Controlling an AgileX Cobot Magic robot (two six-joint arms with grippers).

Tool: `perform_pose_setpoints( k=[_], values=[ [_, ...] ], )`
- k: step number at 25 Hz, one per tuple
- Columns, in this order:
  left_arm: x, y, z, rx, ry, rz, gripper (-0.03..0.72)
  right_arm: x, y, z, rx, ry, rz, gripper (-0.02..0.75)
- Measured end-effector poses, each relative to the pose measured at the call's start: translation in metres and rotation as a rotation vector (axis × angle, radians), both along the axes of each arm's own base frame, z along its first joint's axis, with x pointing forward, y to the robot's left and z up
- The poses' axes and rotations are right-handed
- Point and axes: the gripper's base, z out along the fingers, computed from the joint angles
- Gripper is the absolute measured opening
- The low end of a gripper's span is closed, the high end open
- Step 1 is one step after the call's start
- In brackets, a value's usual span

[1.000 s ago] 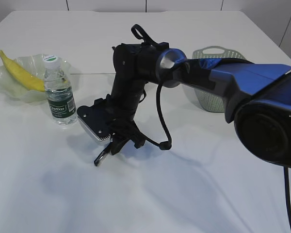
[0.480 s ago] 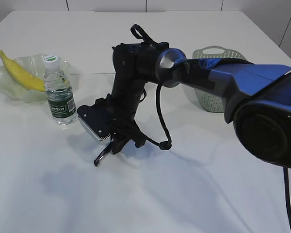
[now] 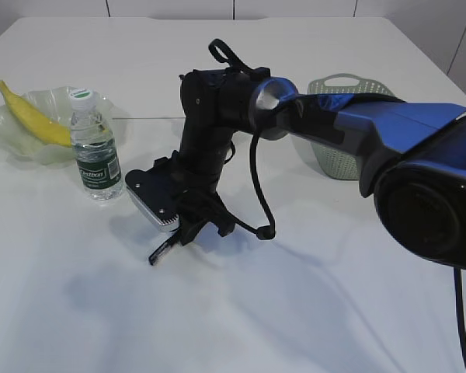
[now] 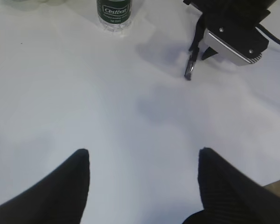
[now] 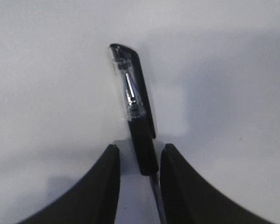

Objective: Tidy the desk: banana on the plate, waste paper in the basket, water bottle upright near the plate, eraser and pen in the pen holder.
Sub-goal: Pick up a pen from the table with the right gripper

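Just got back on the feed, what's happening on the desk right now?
The right hand is down at the desk, its fingers straddling a pen, apparently closing to pick it up. The left hand hangs open, holding nothing. The banana lies on the plate, and the water bottle stands upright beside it.

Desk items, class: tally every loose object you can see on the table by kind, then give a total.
Banana: 1
Plate: 1
Water bottle: 1
Basket: 1
Pen: 1
Total: 5
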Motion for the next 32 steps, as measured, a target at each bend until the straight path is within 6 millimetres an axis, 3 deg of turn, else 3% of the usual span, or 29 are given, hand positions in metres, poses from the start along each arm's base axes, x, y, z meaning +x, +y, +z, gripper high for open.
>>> perform_pose_setpoints(
  k=[5,11,32],
  values=[
    [0.0000,0.0000,0.0000,0.000,0.000,0.000,0.517,0.0001,-0.0002,-0.0004,-0.002,0.000,-0.001,0.202],
    [0.0000,0.0000,0.0000,0.000,0.000,0.000,0.517,-0.0015,-0.0011,-0.0015,-0.014,0.022,-0.012,0.097],
    [0.0000,0.0000,0.0000,0.001,0.000,0.000,0.517,-0.0057,0.0032,-0.0016,-0.031,0.047,-0.104,0.079]
  ],
)
